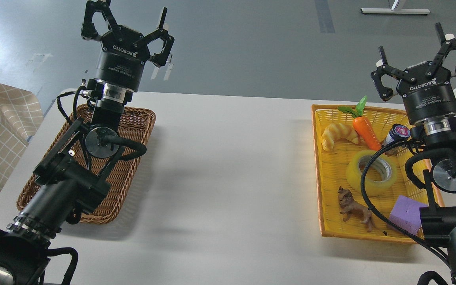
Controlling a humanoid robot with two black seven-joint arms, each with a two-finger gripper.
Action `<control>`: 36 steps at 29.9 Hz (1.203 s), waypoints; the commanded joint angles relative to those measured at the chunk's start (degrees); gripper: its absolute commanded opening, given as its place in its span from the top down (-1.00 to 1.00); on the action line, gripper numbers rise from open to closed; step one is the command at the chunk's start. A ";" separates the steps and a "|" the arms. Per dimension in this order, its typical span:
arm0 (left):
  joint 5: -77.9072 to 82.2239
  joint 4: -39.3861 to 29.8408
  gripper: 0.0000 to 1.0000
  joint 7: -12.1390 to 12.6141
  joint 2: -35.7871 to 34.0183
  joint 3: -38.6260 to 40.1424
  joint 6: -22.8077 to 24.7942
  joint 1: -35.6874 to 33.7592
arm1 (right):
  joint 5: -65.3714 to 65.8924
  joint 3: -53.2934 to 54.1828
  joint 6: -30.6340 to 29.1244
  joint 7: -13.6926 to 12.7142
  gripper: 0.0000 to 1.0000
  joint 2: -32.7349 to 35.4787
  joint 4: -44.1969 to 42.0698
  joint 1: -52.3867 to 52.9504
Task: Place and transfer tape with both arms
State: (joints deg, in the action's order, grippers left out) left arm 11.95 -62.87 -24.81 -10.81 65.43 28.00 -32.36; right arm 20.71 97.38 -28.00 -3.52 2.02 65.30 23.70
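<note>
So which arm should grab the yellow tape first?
The right one, probably. The tape lies in the yellow basket on the robot's right, well away from the open right gripper. The left gripper, also open, hangs over the brown basket, across the table.

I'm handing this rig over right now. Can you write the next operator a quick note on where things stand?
Left claw: open, empty, raised above the brown wicker basket.
Right claw: open, empty, raised beyond the yellow basket.
The tape lies flat in the yellow basket, among the croissant, carrot, toy lion and purple foam cube.
Done: nothing visible yet; tape untouched.
Left: pick the tape, transfer it between arms, place it.
</note>
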 commanded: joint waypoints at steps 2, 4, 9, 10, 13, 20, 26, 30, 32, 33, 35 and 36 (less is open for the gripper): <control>0.01 -0.06 -0.95 -0.59 0.08 0.05 0.00 -0.07 | -0.05 0.00 0.00 0.00 -1.00 -0.08 0.09 -0.06; 0.01 0.03 -0.95 -0.59 0.00 0.05 0.00 -0.07 | -0.05 -0.09 0.00 0.00 -1.00 -0.08 0.09 -0.15; 0.01 0.03 -0.95 0.02 -0.18 0.05 0.00 -0.07 | -0.05 -0.08 0.00 0.00 -1.00 -0.08 0.09 -0.15; 0.01 0.03 -0.95 0.02 -0.27 0.05 0.00 -0.07 | -0.05 -0.09 0.00 0.00 -1.00 -0.08 0.09 -0.15; 0.01 -0.06 -0.95 0.02 -0.35 0.05 0.00 -0.16 | -0.05 -0.09 0.00 0.00 -1.00 -0.08 0.09 -0.15; 0.01 -0.14 -0.95 0.02 -0.09 0.05 0.00 -0.07 | -0.05 -0.17 0.00 0.00 -1.00 0.01 0.09 -0.06; -0.17 -0.41 -0.95 -0.07 -0.09 0.14 0.00 0.01 | -0.05 -0.26 0.00 0.00 -1.00 0.01 0.09 -0.06; -0.17 -0.41 -0.95 0.02 -0.18 0.14 0.00 0.01 | -0.05 -0.17 0.00 0.00 -1.00 0.18 0.18 -0.06; -0.17 -0.41 -0.95 0.02 -0.27 0.14 0.00 0.01 | -0.05 -0.17 0.00 0.00 -1.00 0.18 0.26 -0.06; -0.17 -0.41 -0.95 0.02 -0.27 0.14 0.00 0.01 | -0.05 -0.17 0.00 0.00 -1.00 0.18 0.26 -0.06; -0.17 -0.49 -0.95 0.02 -0.27 0.14 0.00 -0.07 | -0.05 -0.17 0.00 0.00 -1.00 0.18 0.26 -0.06; -0.17 -0.50 -0.95 -0.06 -0.35 0.14 0.00 0.01 | -0.05 -0.26 0.00 0.00 -1.00 0.09 0.35 -0.15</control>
State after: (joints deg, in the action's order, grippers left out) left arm 11.78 -63.30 -24.79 -11.05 65.57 28.00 -32.34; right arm 20.65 97.20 -28.00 -3.52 2.19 65.56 23.70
